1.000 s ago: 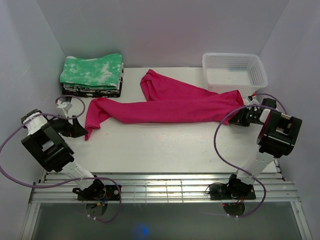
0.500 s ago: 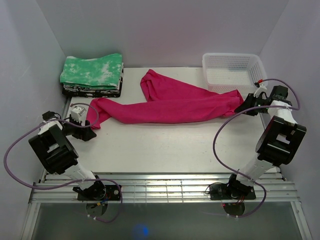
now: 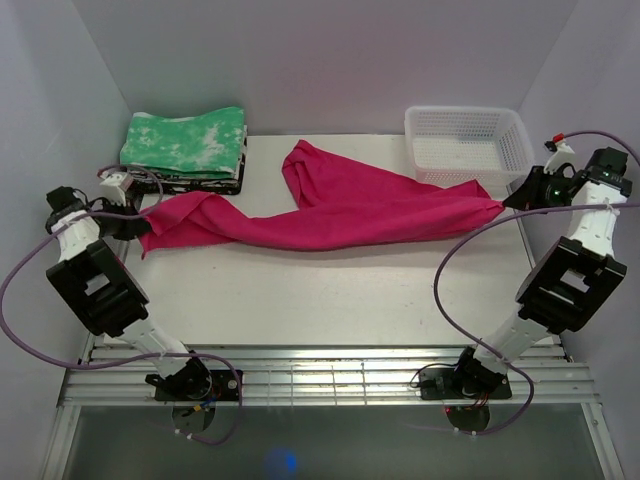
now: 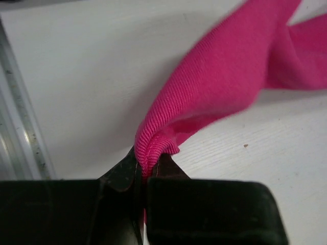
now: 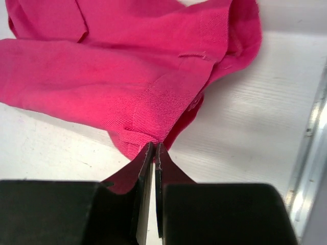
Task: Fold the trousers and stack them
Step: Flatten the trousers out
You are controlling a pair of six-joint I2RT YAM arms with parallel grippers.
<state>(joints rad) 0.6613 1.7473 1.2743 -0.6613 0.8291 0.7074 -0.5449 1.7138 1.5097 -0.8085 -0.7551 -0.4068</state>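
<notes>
The magenta-pink trousers lie stretched across the white table, one leg end at the far left, the waist end at the right, and a second leg bunched toward the back. My left gripper is shut on the hem of the left leg end, which bulges out between its jaws. My right gripper is shut on the trousers' right end, just in front of the basket. The cloth hangs slack between the two grips.
A folded green-and-white mottled cloth sits on a dark stack at the back left. A white mesh basket stands at the back right. A metal rail runs along the table's left edge.
The left gripper moved onto the leg end, shut on it and pulled it leftward. The right gripper drew its end rightward and back. The trousers are now stretched longer.
</notes>
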